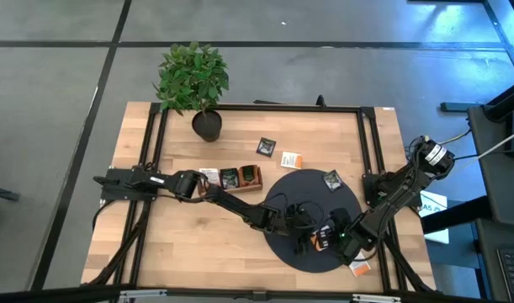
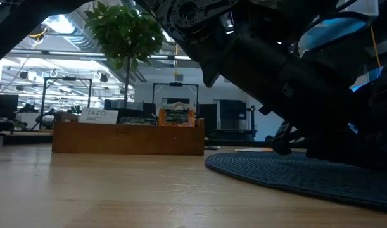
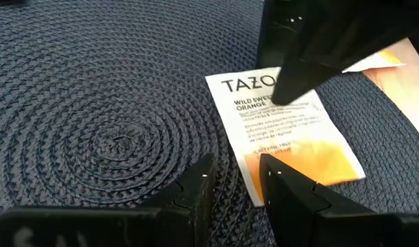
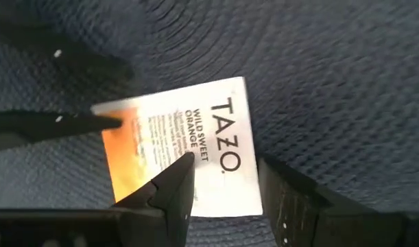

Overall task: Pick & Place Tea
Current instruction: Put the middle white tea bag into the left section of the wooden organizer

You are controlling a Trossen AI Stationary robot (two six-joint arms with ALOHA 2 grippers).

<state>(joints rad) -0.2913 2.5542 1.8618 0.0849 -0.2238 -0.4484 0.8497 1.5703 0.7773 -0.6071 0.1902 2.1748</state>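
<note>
White and orange, a tea sachet (image 3: 284, 130) lies flat on the round black mat (image 1: 294, 189), near its centre. Both pincers meet over it: the left pincer (image 3: 236, 180) stands with fingers parted at the sachet's orange end, gripping nothing, and the right pincer (image 4: 226, 182) hangs open over the printed end, one finger covering part of the lettering. In the high view the arms hide most of the sachet. Other sachets (image 1: 267, 146) lie on the wooden tabletop (image 1: 198, 244); more stand in the tray (image 1: 231, 178).
</note>
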